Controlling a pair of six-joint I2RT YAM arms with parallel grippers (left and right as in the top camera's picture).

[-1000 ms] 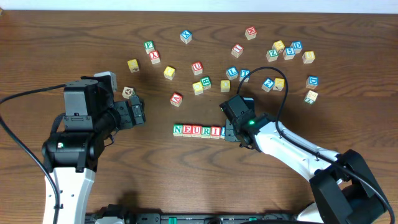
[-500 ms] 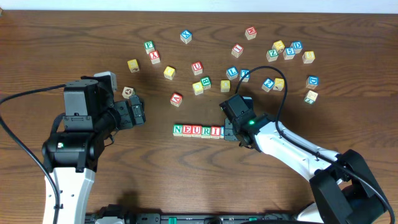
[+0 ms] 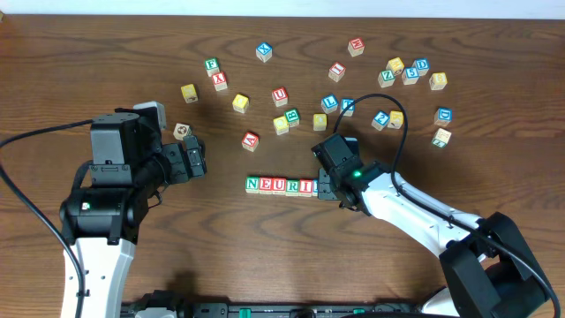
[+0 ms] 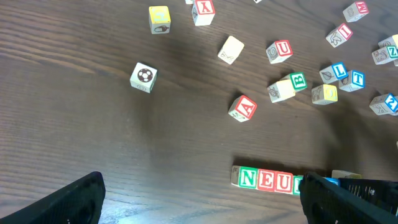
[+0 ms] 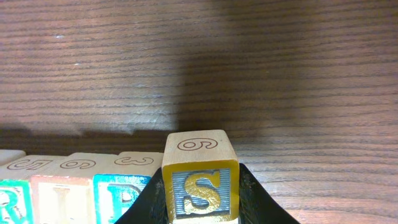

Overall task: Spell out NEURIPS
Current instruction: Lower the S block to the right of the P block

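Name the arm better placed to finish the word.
Right. The right gripper holds the S cube at the end of the row; the left gripper hangs open, away from it.

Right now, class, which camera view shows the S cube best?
The right wrist view: the S cube sits close, letter facing the camera, held in the right gripper. Overhead, that gripper hides it. The left wrist view shows no readable S.

Above the table point(image 3: 88, 53), the left arm point(image 3: 93, 256) and right arm point(image 3: 415, 216) match — white links, black joint housings, black cables; a green light point(image 3: 357, 174) on the right's wrist.
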